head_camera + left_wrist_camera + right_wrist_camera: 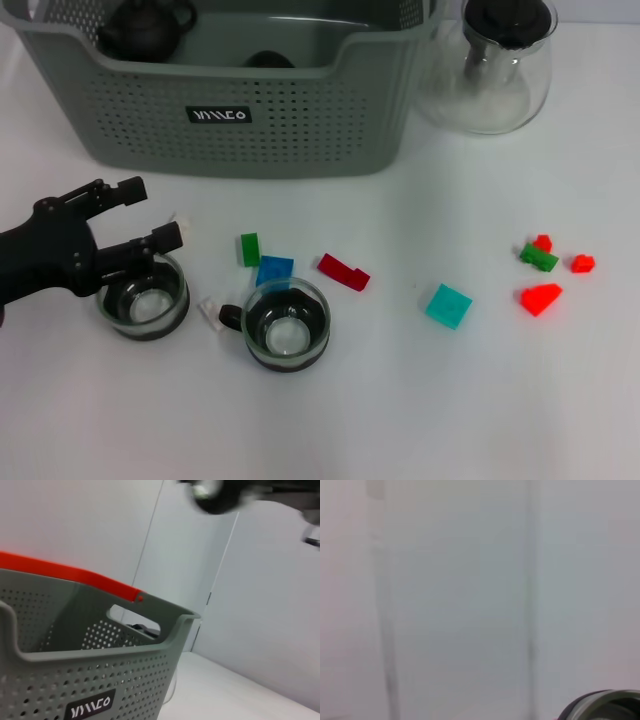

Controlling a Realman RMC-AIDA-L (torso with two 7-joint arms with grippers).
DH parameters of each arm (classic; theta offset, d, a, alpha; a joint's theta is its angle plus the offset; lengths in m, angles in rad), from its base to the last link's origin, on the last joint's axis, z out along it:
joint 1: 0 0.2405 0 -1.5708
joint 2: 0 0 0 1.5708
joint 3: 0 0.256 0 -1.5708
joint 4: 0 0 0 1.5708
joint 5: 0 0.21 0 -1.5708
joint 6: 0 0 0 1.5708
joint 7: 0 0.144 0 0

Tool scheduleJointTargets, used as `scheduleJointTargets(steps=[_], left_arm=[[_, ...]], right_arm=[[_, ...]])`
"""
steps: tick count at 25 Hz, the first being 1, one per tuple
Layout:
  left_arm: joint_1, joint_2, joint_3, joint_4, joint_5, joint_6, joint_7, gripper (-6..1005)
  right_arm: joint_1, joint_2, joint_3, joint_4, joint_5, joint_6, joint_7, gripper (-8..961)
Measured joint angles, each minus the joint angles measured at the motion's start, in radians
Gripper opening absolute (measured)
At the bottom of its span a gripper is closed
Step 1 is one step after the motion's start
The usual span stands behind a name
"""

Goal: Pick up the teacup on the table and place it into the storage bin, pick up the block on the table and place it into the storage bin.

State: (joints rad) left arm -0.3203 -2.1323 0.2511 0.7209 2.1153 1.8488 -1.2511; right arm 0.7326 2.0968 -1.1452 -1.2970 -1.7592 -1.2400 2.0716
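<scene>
Two glass teacups stand on the white table: one (143, 298) at the left and one (285, 322) with a dark handle nearer the middle. My left gripper (150, 213) is open just behind the left teacup, with its nearer finger (165, 237) over the cup's far rim. Loose blocks lie about: green (249, 249), blue (274, 271), dark red (343, 271) and teal (448, 305). The grey-green storage bin (300, 130) stands at the back; the left wrist view shows its labelled wall (90, 711). The right gripper is out of the head view, but shows at the top of the left wrist view.
A black teapot (145, 28) sits inside the bin. A clear glass carafe (495, 65) with a black lid stands at the back right. Small red and green blocks (545, 265) cluster at the right. A white scrap (210, 312) lies between the cups.
</scene>
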Motion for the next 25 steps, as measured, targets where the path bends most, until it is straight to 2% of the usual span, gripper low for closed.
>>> scheduleJointTargets(steps=[1,4,5,6,7,12,16,25], left_arm=[[0.0,0.0,0.0,0.0,0.0,0.0,0.0,834],[0.001,-0.001,-0.001,0.0,0.0,0.0,0.0,833],[0.002,-0.001,-0.002,0.0,0.0,0.0,-0.001,833],[0.003,-0.001,-0.004,0.0,0.0,0.0,-0.001,833],[0.005,-0.002,-0.005,0.0,0.0,0.0,-0.003,833],[0.007,-0.003,-0.003,0.0,0.0,0.001,-0.027,833],[0.007,-0.004,-0.001,0.0,0.002,0.001,-0.028,832],[0.006,-0.005,0.001,0.0,0.007,0.001,-0.028,831]], right_arm=[[0.0,0.0,0.0,0.0,0.0,0.0,0.0,50],[0.126,-0.001,-0.07,0.092,-0.183,0.157,0.11,50],[0.179,-0.001,-0.081,0.146,-0.262,0.195,0.156,50],[0.296,-0.001,-0.094,0.279,-0.404,0.257,0.237,50],[0.296,-0.001,-0.094,0.279,-0.404,0.257,0.237,50],[0.54,-0.002,-0.084,0.631,-0.665,0.408,0.365,51],[0.611,0.005,-0.116,0.823,-0.716,0.507,0.357,51],[0.587,0.006,-0.164,0.866,-0.712,0.501,0.36,51]])
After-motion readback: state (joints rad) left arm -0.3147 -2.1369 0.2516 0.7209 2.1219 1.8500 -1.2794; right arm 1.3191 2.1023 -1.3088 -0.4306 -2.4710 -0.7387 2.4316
